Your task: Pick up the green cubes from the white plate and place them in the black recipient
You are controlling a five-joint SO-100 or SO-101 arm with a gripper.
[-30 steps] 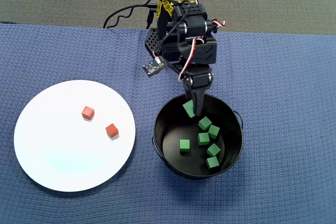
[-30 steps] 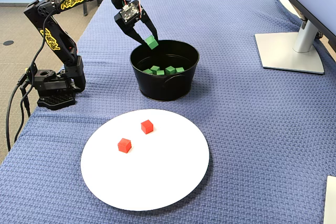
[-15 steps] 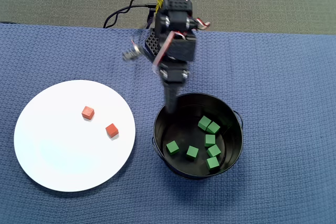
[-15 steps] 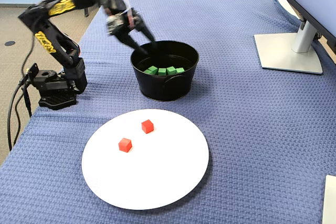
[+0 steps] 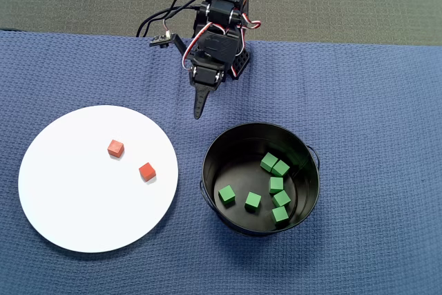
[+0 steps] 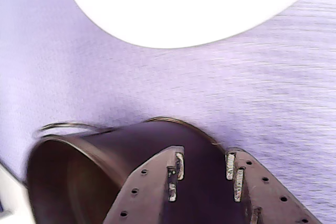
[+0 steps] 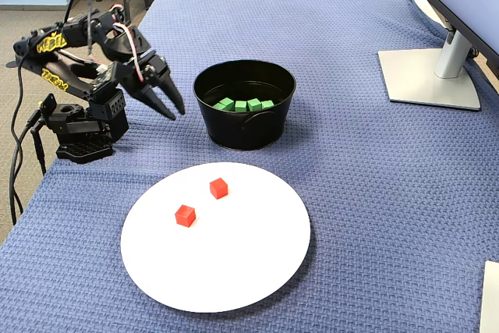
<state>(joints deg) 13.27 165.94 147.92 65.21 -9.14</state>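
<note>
Seven green cubes (image 5: pixel 253 200) lay on the shiny bottom of the black recipient (image 5: pixel 210 160), none of them touching the claw (image 5: pixel 198 111). In the overhead view the claw hung outside the bucket, up and to the left of its rim, with its tips pointing down toward the gap between the bucket and the white plate (image 5: pixel 62 212). The cubes sat below and to the right of the claw tips in that view: two close together near the bucket's right side, three in a loose column under them, and two more toward the left.

The claw was empty. In the wrist view its two fingers (image 6: pixel 176 167) stood a little apart with nothing between them, the bucket's dark wall showing through the gap. In the fixed view the claw (image 7: pixel 173 110) was just left of the recipient (image 7: pixel 243 132), clear of its rim, and the green cubes (image 7: pixel 248 104) showed as a row inside, to the claw's right.

The white plate (image 7: pixel 234 271) lay on the blue woven cloth (image 7: pixel 374 193) covering the tabletop, nearer the fixed camera than the claw. Two red cubes (image 7: pixel 218 187) rested on it, near each other but not touching; in the overhead view those red cubes (image 5: pixel 115 148) were below and to the left of the claw tips. No green cube was on the plate.
</note>
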